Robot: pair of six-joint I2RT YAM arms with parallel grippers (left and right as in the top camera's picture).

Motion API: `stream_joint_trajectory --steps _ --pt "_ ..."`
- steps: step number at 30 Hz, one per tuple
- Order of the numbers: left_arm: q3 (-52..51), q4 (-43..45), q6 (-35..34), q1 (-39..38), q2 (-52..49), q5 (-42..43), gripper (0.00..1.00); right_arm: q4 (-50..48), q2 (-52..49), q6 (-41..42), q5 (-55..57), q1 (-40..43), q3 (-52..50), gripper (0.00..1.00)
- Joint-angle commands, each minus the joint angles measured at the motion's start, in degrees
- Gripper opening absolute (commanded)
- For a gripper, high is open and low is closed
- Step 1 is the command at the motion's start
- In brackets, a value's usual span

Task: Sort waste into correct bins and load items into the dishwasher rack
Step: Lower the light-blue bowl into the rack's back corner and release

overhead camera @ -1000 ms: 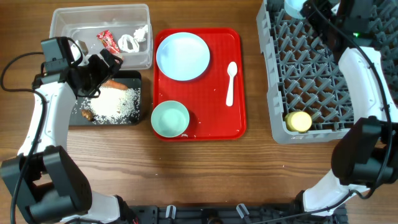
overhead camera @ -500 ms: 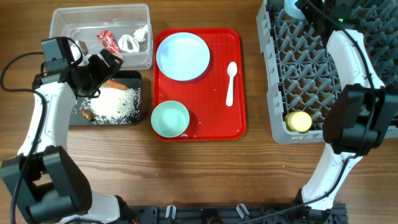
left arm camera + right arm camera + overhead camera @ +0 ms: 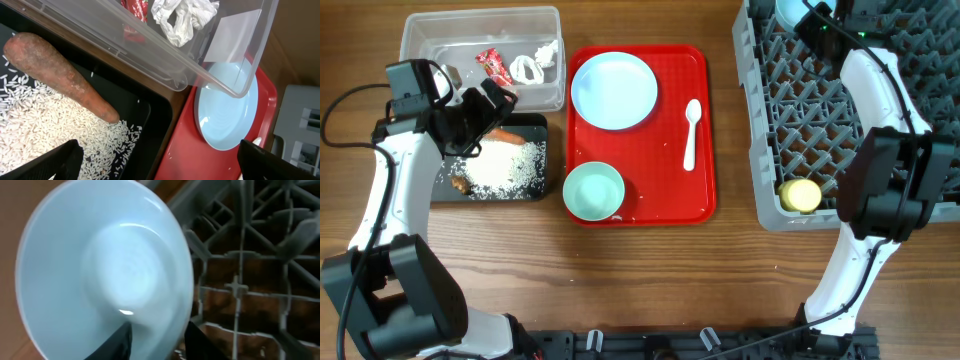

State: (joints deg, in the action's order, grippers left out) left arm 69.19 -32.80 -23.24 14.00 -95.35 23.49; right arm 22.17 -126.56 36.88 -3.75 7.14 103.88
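My right gripper (image 3: 812, 22) (image 3: 159, 340) is at the far corner of the grey dishwasher rack (image 3: 820, 110) (image 3: 250, 290), closing on the wall of the light blue bowl (image 3: 788, 10) (image 3: 100, 270), one finger inside and one outside. A yellow cup (image 3: 800, 195) lies in the rack's near corner. My left gripper (image 3: 492, 103) (image 3: 160, 165) hangs open and empty over the black tub (image 3: 490, 199), which holds the carrot (image 3: 60, 80), rice (image 3: 40, 130) and a brown lump (image 3: 460, 184). The clear tub (image 3: 480, 18) holds the red wrapper (image 3: 493, 65) and white scrap (image 3: 182, 17).
A flat red tray (image 3: 660, 180) in the middle carries the light blue plate (image 3: 614, 91) (image 3: 225, 115), the mint-green bowl (image 3: 593, 191) and the white spoon (image 3: 691, 130). Bare wooden table runs along the front edge.
My right arm has swung left over the rack and its jaws have narrowed onto the bowl's wall. The left arm has not moved.
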Motion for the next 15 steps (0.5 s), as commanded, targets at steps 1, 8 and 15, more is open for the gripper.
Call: stream_joint_trajectory --steps 1,8,15 --pt "-0.17 0.2 0.31 0.15 0.9 0.26 1.0 0.24 -0.74 -3.56 0.94 0.61 0.7 0.3" --pt "-0.17 0.17 0.28 0.15 0.9 0.26 1.0 1.46 2.71 -7.56 1.81 0.61 0.7 0.04" --pt "-0.2 0.2 0.31 0.15 0.9 0.26 1.0 3.63 8.22 -12.94 4.07 0.66 0.7 0.04"
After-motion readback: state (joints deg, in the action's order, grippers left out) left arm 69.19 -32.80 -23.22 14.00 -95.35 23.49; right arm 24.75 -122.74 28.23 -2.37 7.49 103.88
